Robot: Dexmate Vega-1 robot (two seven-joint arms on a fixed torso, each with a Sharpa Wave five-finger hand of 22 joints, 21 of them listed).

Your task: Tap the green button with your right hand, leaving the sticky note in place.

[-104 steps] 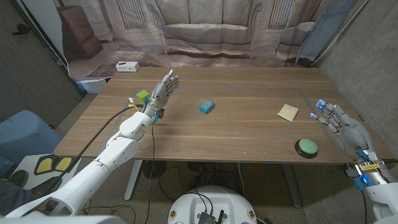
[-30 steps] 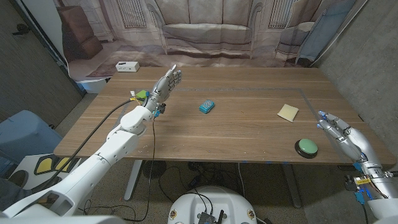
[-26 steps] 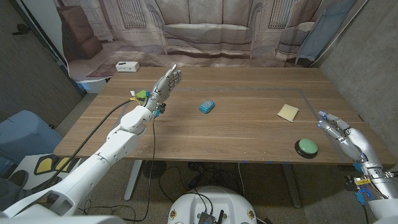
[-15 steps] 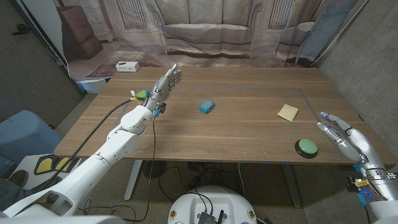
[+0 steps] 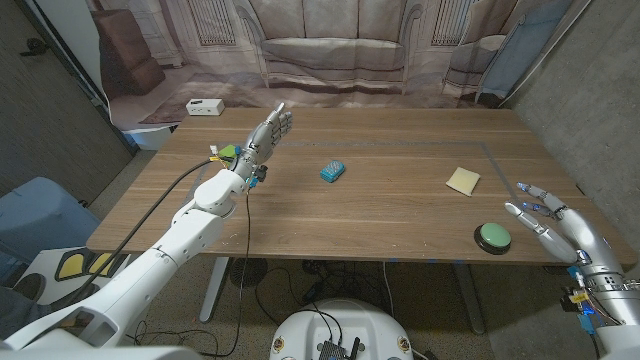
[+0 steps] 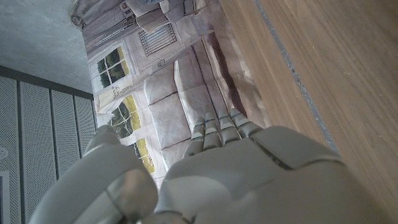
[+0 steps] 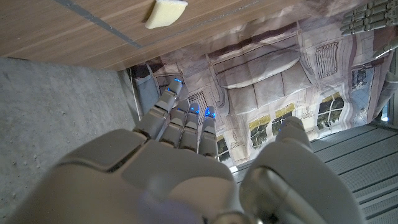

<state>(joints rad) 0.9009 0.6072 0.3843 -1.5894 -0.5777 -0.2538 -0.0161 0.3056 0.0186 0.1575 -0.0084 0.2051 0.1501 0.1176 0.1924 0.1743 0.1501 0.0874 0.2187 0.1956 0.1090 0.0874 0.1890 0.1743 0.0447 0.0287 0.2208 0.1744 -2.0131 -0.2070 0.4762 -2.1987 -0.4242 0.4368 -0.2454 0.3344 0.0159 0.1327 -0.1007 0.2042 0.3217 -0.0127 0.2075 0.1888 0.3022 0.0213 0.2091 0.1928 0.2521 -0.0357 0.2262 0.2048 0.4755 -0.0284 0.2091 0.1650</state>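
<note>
The green button (image 5: 492, 236), round on a dark base, sits near the table's front right edge. A pale yellow sticky note (image 5: 462, 180) (image 7: 165, 12) lies behind it, a short way toward the table's middle. My right hand (image 5: 556, 222) hovers open just right of the button, fingers spread and apart from it, at the table's right edge. My left hand (image 5: 266, 137) is raised open over the table's far left part, fingers pointing away, holding nothing.
A small blue object (image 5: 333, 171) lies mid-table. A green and yellow block (image 5: 229, 153) sits beside my left forearm. A white box (image 5: 205, 106) rests on the table's far left corner. The wooden table (image 5: 380, 215) ends close to my right hand.
My right hand has drawn back and lowered toward the table's front right, now beside the button. The left arm has not moved over the last second.
</note>
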